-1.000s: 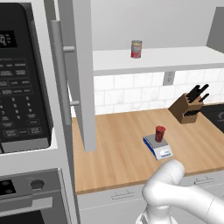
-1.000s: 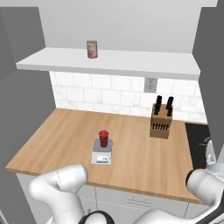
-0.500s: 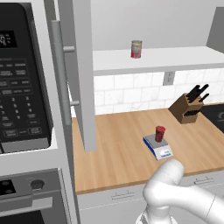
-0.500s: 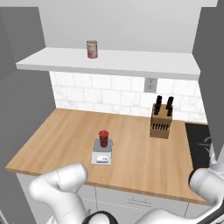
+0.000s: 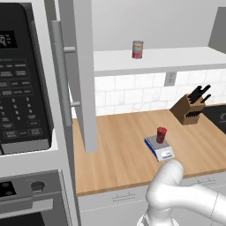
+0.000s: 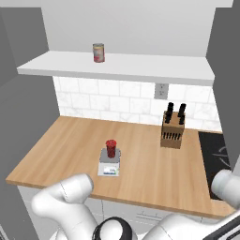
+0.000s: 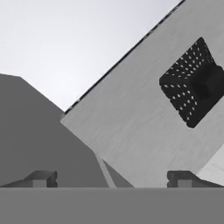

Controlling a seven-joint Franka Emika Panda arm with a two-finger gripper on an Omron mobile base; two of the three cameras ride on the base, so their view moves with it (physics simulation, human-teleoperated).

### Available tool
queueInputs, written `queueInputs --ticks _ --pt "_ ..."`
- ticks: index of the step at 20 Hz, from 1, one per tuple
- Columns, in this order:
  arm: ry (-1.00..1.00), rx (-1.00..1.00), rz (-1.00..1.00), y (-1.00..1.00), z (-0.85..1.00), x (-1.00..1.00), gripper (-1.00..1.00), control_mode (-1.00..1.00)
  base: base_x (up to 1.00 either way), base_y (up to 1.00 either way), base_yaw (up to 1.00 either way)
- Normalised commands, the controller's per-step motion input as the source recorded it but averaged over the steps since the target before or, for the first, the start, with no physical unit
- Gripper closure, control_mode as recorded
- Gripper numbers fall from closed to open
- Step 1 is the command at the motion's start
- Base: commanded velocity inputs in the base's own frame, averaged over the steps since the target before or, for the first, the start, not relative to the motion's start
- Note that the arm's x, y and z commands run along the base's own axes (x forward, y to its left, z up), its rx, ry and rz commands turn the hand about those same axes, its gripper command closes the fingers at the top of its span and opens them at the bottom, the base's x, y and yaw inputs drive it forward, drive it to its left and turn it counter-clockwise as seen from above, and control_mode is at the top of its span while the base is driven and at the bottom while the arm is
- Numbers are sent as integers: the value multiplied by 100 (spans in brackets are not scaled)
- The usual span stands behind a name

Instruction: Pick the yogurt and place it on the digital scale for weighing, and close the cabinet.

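Dark-red and small, the yogurt (image 5: 162,133) stands upright on the grey top of the digital scale (image 5: 159,148), with its long side going straight up and down and its wider end at the top. The scale lies flat on the wooden worktop (image 5: 119,154), and its front strip faces the near edge; the marks on that strip are too small to read. In the hand view the tool (image 7: 111,178) has its two dark tips set wide apart with nothing between them, so it is let go and holds nothing. Past the tips are a slanted grey wall and a dark box with white dots (image 7: 194,82), and it is hard to tell what that box is. The yogurt and scale do not lie in front of the tool in that view. The cabinet (image 5: 81,70) door stands open, edge on, with its long silver handle (image 5: 61,75) upright. A red can (image 5: 137,49) sits on the white shelf (image 5: 154,59); its label cannot be read. The microwave (image 5: 22,79) is cut off at the left, and its button words are blurred. A knife block (image 5: 190,108) stands on the worktop.
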Motion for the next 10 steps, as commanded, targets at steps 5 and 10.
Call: queueInputs --ticks 5,10 --pt "0 -37 2 94 78 -9 -100 -100 0 0 0" --pt "-2 -46 7 100 74 0 -100 -100 0 0 0"
